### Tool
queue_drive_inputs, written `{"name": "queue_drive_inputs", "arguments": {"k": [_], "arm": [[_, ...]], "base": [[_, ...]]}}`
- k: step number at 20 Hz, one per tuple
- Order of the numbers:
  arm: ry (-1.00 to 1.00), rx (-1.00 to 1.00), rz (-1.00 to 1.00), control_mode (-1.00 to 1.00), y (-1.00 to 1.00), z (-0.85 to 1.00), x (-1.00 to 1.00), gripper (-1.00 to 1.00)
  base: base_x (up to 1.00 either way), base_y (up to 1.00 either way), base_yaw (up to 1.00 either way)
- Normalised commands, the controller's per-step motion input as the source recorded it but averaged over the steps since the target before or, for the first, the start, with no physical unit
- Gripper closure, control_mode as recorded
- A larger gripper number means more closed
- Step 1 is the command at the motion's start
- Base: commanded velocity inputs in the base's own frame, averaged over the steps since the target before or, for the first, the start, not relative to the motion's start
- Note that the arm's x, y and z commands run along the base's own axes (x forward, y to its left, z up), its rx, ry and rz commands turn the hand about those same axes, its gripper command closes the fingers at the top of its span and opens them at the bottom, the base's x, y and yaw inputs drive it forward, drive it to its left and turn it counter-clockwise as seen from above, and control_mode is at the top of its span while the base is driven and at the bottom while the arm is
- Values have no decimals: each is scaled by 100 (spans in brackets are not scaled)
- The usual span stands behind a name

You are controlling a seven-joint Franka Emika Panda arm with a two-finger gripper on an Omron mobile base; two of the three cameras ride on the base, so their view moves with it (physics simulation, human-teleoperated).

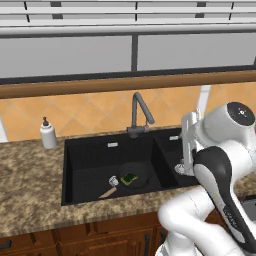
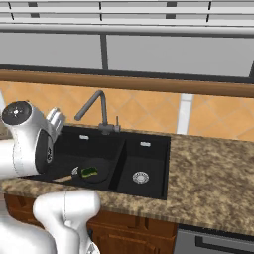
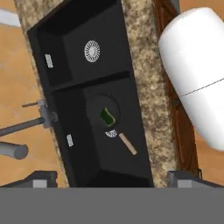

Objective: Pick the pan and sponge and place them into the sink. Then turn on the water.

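Lying in the larger left bowl of the black double-basin sink [image 1: 90,155], the round black frying pan [image 1: 131,176] is carrying the soft green sponge [image 1: 129,178]. The dark gooseneck faucet [image 1: 139,111] looks stiff, best pushed at its lever. The gripper [image 3: 112,183] is hovering above, seemingly spread and holding nothing.

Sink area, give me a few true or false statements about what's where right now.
1. The pan lies in the sink's left bowl. True.
2. The sponge lies on the counter. False: it rests in the pan.
3. Water runs from the faucet. False: no stream shows.
4. A soap bottle stands left of the sink. True.
5. The gripper holds the pan. False: it holds nothing, above the sink.
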Motion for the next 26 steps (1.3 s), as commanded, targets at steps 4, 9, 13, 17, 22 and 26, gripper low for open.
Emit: {"name": "queue_drive_inputs", "arguments": {"k": [4,9,13,17,22,26], "arm": [[-20,71,0,-100,-100,0,0,-100],[-35,55,-2,-100,-84,-15,1,-100],[-36,36,-10,-100,-42,-30,20,-100],[-18,27,-10,-100,-12,-46,49,-100],[-4,29,-11,-100,-2,-46,63,-100],[7,37,0,-100,-6,-28,63,-100]], "base": [[0,0,0],[0,0,0],[0,0,0],[0,0,0],[0,0,0],[0,0,0]]}}
